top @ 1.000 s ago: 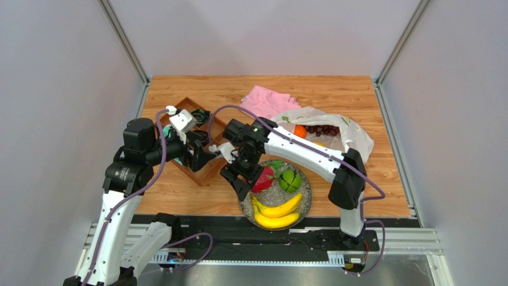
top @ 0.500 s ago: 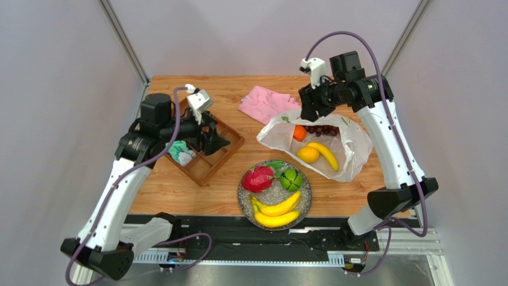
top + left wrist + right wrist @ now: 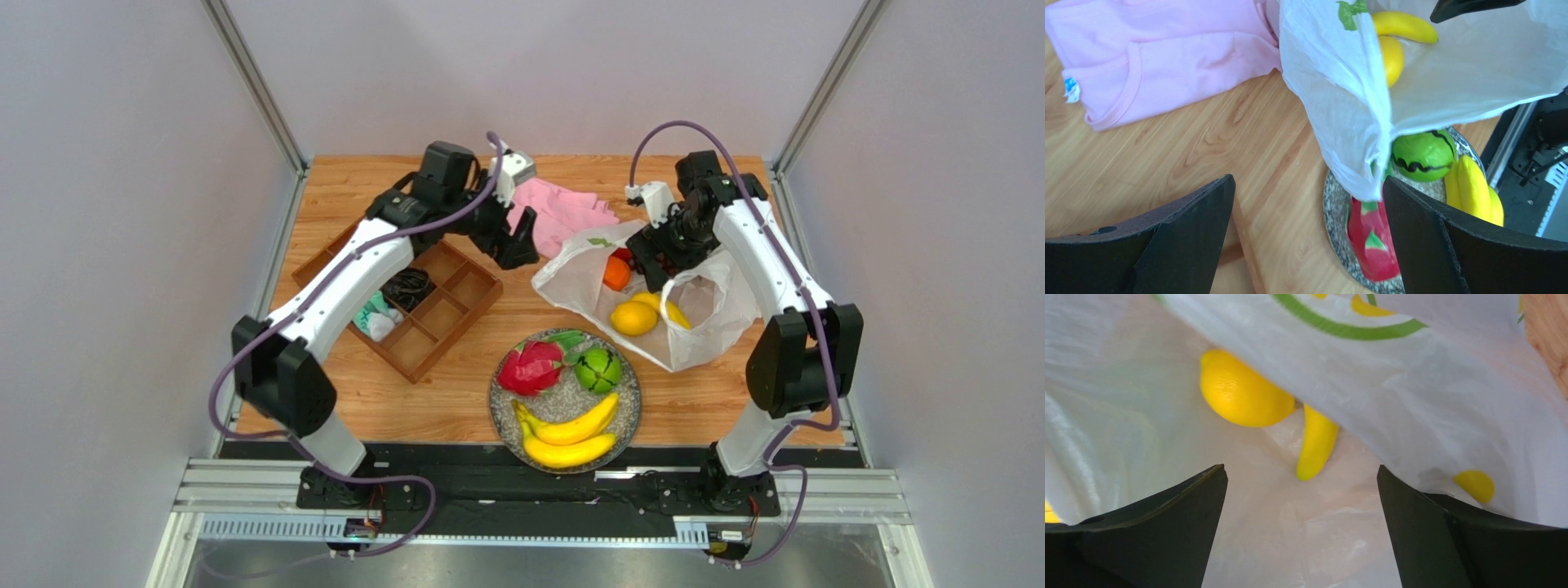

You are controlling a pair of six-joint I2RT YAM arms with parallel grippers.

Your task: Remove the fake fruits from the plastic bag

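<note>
The plastic bag (image 3: 705, 306) lies at the right, mouth facing up. Inside it are a lemon (image 3: 634, 319), a banana (image 3: 670, 309) and an orange (image 3: 616, 272); the grapes are hidden. My right gripper (image 3: 644, 261) is open and empty at the bag's mouth. The right wrist view looks into the bag (image 3: 1303, 539), with the gripper (image 3: 1301, 471) above the lemon (image 3: 1241, 392) and banana (image 3: 1315, 441). My left gripper (image 3: 521, 239) is open and empty, left of the bag. In the left wrist view it (image 3: 1308, 184) hovers over the table beside the bag (image 3: 1339, 92). A dragon fruit (image 3: 530, 368), green fruit (image 3: 597, 368) and bananas (image 3: 568, 439) lie on a plate (image 3: 628, 410).
A pink cloth (image 3: 552, 206) lies at the back behind the bag. A wooden compartment tray (image 3: 460, 304) with small items stands at the left. The plate (image 3: 1333, 208) sits near the front, just left of the bag's lower edge.
My left arm swung from over the wooden tray to the back centre beside the pink cloth. My right gripper came down from behind the bag into its mouth, and the bag shifted.
</note>
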